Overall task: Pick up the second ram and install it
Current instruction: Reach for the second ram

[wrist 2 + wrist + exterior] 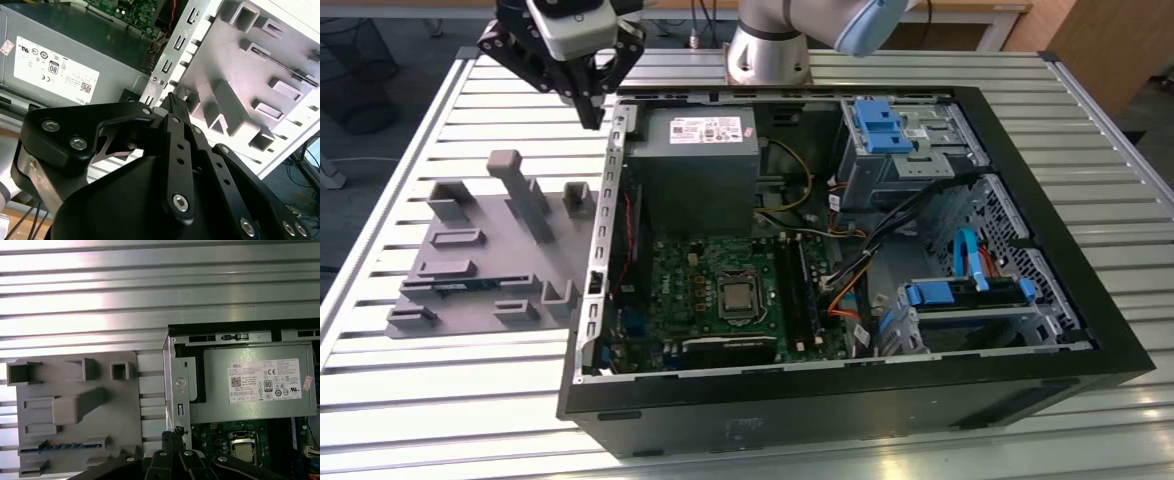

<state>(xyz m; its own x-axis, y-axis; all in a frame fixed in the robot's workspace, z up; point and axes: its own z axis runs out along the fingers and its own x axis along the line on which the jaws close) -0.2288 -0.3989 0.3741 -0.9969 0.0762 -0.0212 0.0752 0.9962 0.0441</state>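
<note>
The second ram [65, 446] is a dark blue strip standing on edge in a slot of the grey fixture [75, 390]; in the exterior view the ram [454, 285] sits low on the fixture [480, 250], at that view's left. My gripper [594, 118] hangs above the table, beside the back corner of the open computer case [607, 330] and beyond the fixture's far end, well away from the ram. Its black fingertips [172, 432] are shut together with nothing between them, as the gripper [175, 100] also appears in the second wrist view.
Inside the case lie the green motherboard [720, 290], the grey power supply [700, 160] and blue drive brackets [881, 125]. The fixture carries upright blocks [520, 190]. The ribbed metal table [427, 390] surrounds both. The arm's base [767, 55] stands behind the case.
</note>
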